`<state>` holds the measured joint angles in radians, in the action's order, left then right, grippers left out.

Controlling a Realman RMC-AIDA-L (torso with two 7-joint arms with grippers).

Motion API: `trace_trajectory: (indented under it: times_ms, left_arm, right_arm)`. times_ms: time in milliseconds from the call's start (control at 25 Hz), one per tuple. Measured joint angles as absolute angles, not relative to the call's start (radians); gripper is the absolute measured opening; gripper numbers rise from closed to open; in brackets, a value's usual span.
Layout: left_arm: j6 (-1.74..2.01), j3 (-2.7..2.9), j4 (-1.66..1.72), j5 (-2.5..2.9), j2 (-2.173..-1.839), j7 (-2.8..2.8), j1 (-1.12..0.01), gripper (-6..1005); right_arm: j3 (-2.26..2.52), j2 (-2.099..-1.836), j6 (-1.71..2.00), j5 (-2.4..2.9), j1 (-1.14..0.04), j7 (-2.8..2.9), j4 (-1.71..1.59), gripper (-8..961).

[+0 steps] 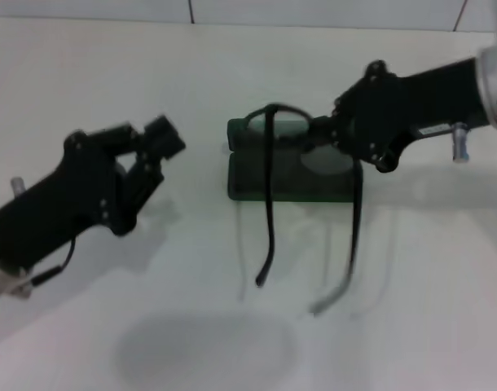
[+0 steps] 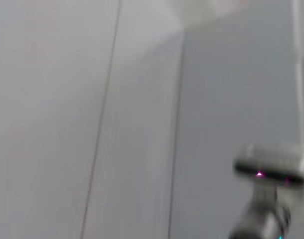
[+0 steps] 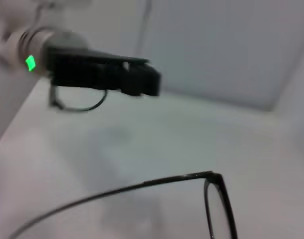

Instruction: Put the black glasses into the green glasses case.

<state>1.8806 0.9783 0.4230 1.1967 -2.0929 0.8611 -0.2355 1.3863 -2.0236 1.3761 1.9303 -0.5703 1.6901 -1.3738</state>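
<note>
Right gripper [image 1: 323,134] pinches the glasses [image 1: 272,191] at the frame front, over the open case [image 1: 289,183] — arms unfolded, hanging toward the robot. Left gripper [image 1: 155,140] hovers well left above the table [image 1: 411,277], jaws slightly apart, empty. Right wrist view shows one lens [image 3: 219,209] close up.

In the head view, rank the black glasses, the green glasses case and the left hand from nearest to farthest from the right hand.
1. The black glasses: the right hand is at the frame's front, over the case's far edge; it grips them.
2. The green glasses case: just beneath and toward the robot.
3. The left hand: across the table, on the robot's left.
</note>
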Motion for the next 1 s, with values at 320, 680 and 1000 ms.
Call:
trace_trajectory:
  times_ms: [320, 680, 1000]
  left_arm:
    - [1.934, 0.980, 0.429, 1.126, -2.085, 0.956, -0.386, 68]
    - [1.945, 1.103, 0.419, 1.113, -2.098, 0.957, -0.466, 49]
    - [1.906, 1.160, 0.395, 1.115, -2.099, 0.931, -0.487, 48]
  right_arm:
    - [1.436, -2.027, 1.136, 1.616, -0.424, 1.545, -1.269, 35]
    - [1.456, -2.024, 1.168, 1.396, -0.411, 1.407, -1.112, 35]
    - [1.454, -2.023, 1.247, 1.345, -0.425, 1.368, -1.053, 35]
